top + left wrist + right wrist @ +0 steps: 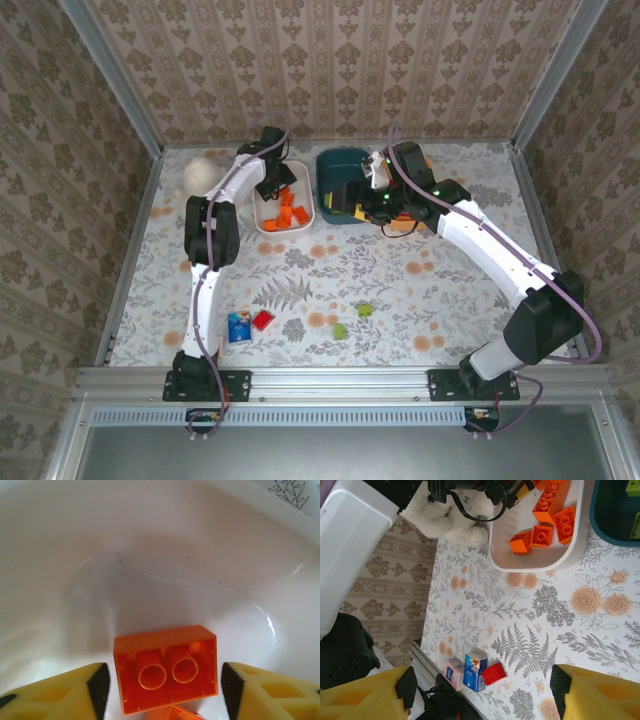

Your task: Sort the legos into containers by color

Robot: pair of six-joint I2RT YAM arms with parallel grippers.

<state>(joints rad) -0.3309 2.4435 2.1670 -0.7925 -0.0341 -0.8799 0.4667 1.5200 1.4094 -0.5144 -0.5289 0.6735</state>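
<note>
Legos not yet sorted lie nearest the arm bases: a red brick [263,320] just beside the blue-and-white packet [238,326], a lime green brick [340,330] to its right, and a second green brick [366,309] a bit farther in. All three are loose on the table [470,300] with nothing on top of them. The packet touches or nearly touches the red brick, so a pick there risks catching it too.

The mid-table is bare floral cloth and both arms reach across it.

At the far side, the left gripper [165,686] hangs low inside the white tub [259,212]. Its jaws are apart around an orange brick [167,672], with a gap at each pad, so there is no grip. The brick lies studs-down on other orange pieces, so this reads as orange going with orange. Next to it is the teal tub [325,185], with green pieces [634,525] inside. The right gripper [484,684] is above that area with its jaws spread wide and nothing between them. It looks free for the next pick.

An orange shape [404,226] shows under the right arm. It is probably the third tub, but it is mostly covered and I can't tell what's in it. A white teddy bear [205,172] sits far left, beside the white tub, clear of the bricks.
</note>
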